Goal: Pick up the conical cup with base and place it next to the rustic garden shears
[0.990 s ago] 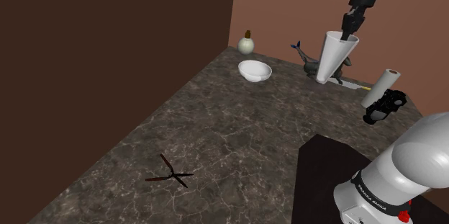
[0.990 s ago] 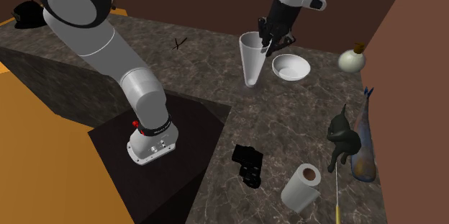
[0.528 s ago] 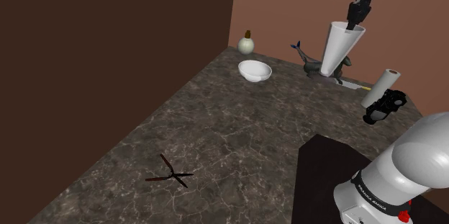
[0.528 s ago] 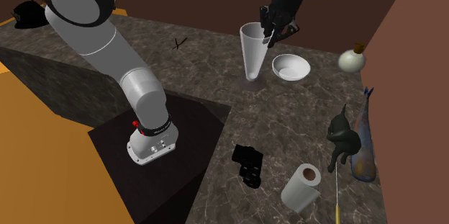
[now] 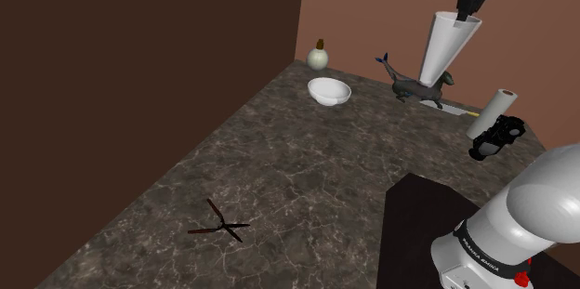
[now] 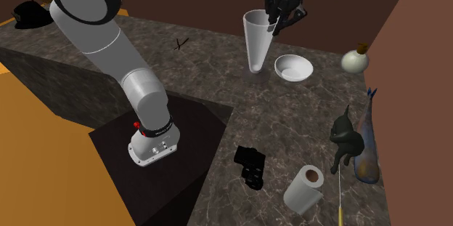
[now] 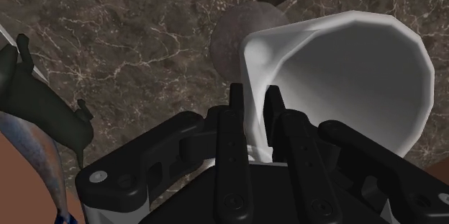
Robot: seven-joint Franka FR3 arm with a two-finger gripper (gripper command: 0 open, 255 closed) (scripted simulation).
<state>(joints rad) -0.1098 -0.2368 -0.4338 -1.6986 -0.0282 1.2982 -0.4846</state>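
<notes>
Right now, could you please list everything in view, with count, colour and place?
conical cup: one, white, held above the counter
garden shears: one, dark, far from the cup
bowl: one, white, near the wall
round bottle: one, cream, in the corner
animal figurine: one, black, by the wall
fish: one, blue-brown, beside the figurine
paper roll: one, white, standing near the figurine
gadget: one, black, beside the stand
counter: one, dark marbled
stand: one, dark box
arm: one, white
gripper: one, black, shut on the cup's rim

Dim, even light; soft round shadow on the counter [image 7: 144, 28] beneath the cup [image 7: 345, 78]; arm [image 6: 91, 6] faintly glossy.
</notes>
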